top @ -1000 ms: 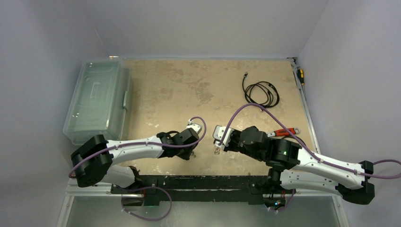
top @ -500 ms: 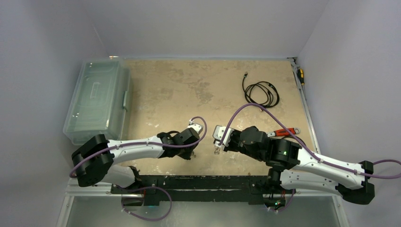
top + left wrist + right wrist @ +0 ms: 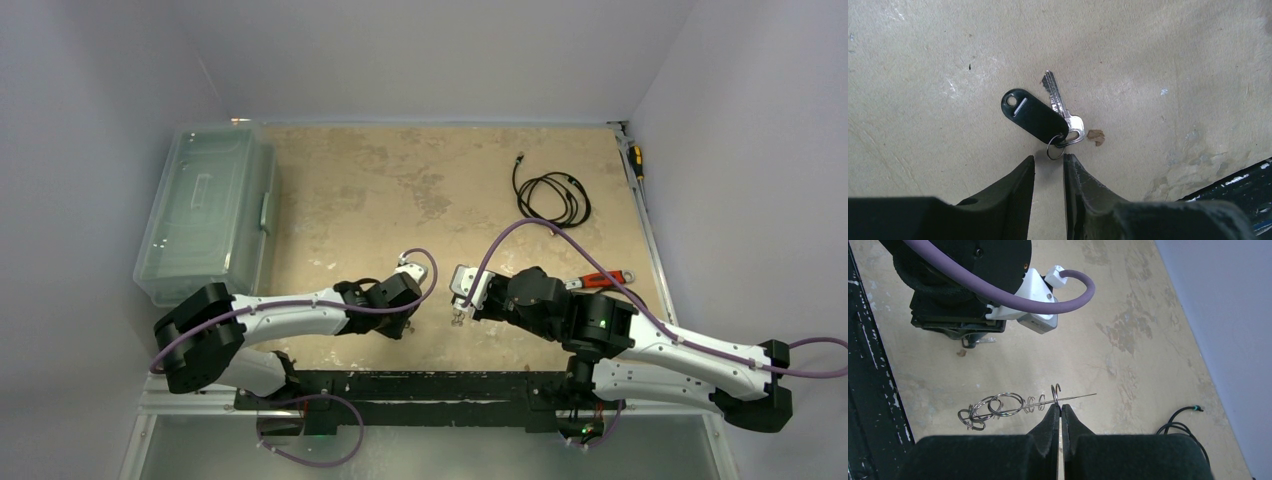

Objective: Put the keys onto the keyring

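Note:
A small plain silver key and a black tag lie on the table joined by a small split ring (image 3: 1055,150). My left gripper (image 3: 1049,159) is low over the table, its jaws a narrow gap apart, tips just short of the split ring and holding nothing. It shows in the top view (image 3: 400,325). My right gripper (image 3: 1060,407) is shut on the keyring (image 3: 1013,404), a thin silvery wire loop with several small rings on it, held above the table. In the top view the right gripper (image 3: 459,318) faces the left one.
A red-handled wrench (image 3: 600,281) lies beside the right arm. A coiled black cable (image 3: 553,193) is at the back right. A clear lidded bin (image 3: 205,210) stands on the left. A black rail (image 3: 420,385) runs along the near edge.
The left arm has shifted very slightly. The right gripper and the keyring have not moved.

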Robot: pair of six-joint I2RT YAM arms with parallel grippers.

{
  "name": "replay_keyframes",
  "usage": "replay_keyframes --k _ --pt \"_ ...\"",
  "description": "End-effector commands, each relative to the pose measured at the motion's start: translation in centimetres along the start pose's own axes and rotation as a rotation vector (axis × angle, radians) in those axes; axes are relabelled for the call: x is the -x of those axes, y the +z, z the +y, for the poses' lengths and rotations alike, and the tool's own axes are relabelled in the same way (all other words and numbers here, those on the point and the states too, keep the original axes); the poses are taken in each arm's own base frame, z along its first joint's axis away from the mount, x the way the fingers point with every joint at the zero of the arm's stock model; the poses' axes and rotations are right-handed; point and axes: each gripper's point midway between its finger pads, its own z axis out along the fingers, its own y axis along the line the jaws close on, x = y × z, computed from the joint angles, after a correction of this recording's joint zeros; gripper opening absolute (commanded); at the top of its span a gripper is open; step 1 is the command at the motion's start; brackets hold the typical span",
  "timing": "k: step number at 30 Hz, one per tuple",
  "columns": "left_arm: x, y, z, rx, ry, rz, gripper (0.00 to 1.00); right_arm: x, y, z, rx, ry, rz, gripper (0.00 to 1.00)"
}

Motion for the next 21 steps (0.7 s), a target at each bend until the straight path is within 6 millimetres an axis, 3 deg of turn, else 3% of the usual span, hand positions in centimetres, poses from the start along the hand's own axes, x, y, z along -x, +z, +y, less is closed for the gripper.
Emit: replay_keyframes --k 1,8,21 --pt "0.25 -0.02 -0.69 -0.033 -0.033 -0.028 0.25 1.37 0.11 -0.21 -0.01 0.023 -0.055 0.0" --pt "0.27 0.13 -1.14 -0.056 -0.038 -0.03 0.16 1.34 0.12 -0.21 -0.011 0.024 -0.055 0.0" --pt "0.58 0.08 -1.54 -0.077 -0.046 -0.044 0.17 1.32 0.13 -0.22 -0.012 0.025 -0.054 0.0"
